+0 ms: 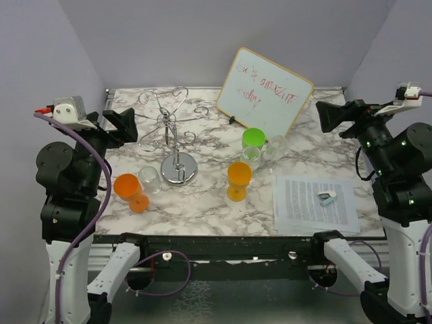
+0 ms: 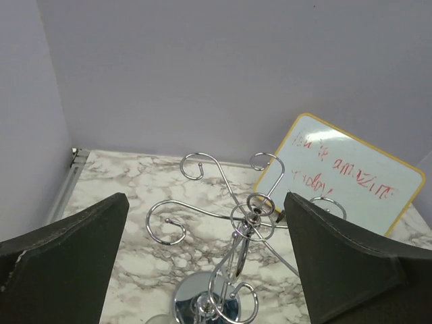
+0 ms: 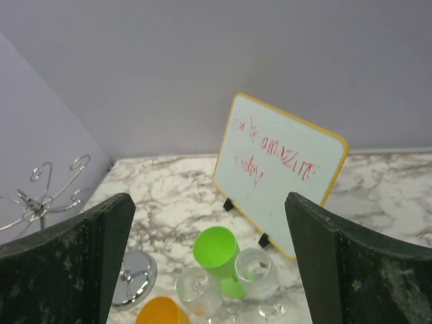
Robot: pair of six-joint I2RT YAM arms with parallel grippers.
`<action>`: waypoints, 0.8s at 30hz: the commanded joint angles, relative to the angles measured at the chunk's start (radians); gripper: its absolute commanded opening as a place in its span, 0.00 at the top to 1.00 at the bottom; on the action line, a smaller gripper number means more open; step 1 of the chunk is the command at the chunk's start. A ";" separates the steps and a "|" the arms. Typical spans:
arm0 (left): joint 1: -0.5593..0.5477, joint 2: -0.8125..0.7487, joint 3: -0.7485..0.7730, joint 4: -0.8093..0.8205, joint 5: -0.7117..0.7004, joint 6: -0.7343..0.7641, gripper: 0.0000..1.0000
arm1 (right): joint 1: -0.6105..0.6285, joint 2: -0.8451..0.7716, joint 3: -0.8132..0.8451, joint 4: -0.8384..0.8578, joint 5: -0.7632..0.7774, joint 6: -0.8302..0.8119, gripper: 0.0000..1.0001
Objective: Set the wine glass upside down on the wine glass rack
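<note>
The wine glass rack [image 1: 173, 124], silver wire with curled arms and a round chrome base, stands left of centre on the marble table; it also shows in the left wrist view as the rack [image 2: 250, 220]. Several wine glasses stand upright: an orange one [image 1: 131, 191] and a clear one [image 1: 150, 179] by the base, another orange [image 1: 238, 179], a green one [image 1: 253, 139] and two clear ones [image 1: 252, 157] [image 1: 275, 146] to the right. My left gripper [image 1: 125, 125] hovers open left of the rack. My right gripper [image 1: 333, 115] hovers open at the right, empty.
A yellow-framed whiteboard [image 1: 264, 91] with red writing leans at the back. A printed sheet [image 1: 314, 204] with a small white and blue object [image 1: 327, 198] on it lies at the front right. Grey walls close the table on three sides.
</note>
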 commanded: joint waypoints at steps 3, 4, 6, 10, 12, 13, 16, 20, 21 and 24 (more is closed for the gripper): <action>-0.003 -0.026 -0.050 -0.006 0.083 -0.036 0.01 | -0.009 0.071 -0.103 -0.096 -0.140 0.049 0.00; -0.003 -0.029 -0.059 -0.002 0.087 -0.036 0.01 | -0.009 0.083 -0.123 -0.098 -0.163 0.049 0.00; -0.003 -0.033 -0.076 0.005 0.159 -0.024 0.01 | -0.009 0.108 -0.159 -0.100 -0.216 0.047 0.01; -0.003 -0.050 -0.118 0.038 0.296 -0.014 0.01 | -0.008 0.180 -0.174 -0.121 -0.331 0.029 0.10; -0.004 -0.060 -0.137 0.054 0.333 -0.021 0.01 | -0.006 0.219 -0.172 -0.133 -0.353 0.027 0.12; -0.003 -0.063 -0.145 0.064 0.348 -0.029 0.01 | -0.004 0.236 -0.173 -0.137 -0.349 0.027 0.13; -0.003 -0.062 -0.164 0.085 0.398 -0.047 0.01 | 0.024 0.278 -0.180 -0.141 -0.274 0.027 0.17; -0.004 -0.044 -0.169 0.096 0.473 -0.055 0.01 | 0.122 0.354 -0.165 -0.165 -0.111 0.016 0.24; -0.003 -0.040 -0.170 0.098 0.482 -0.059 0.01 | 0.157 0.374 -0.164 -0.165 -0.062 0.014 0.25; -0.004 -0.034 -0.178 0.103 0.490 -0.063 0.01 | 0.242 0.446 -0.155 -0.158 0.049 0.002 0.29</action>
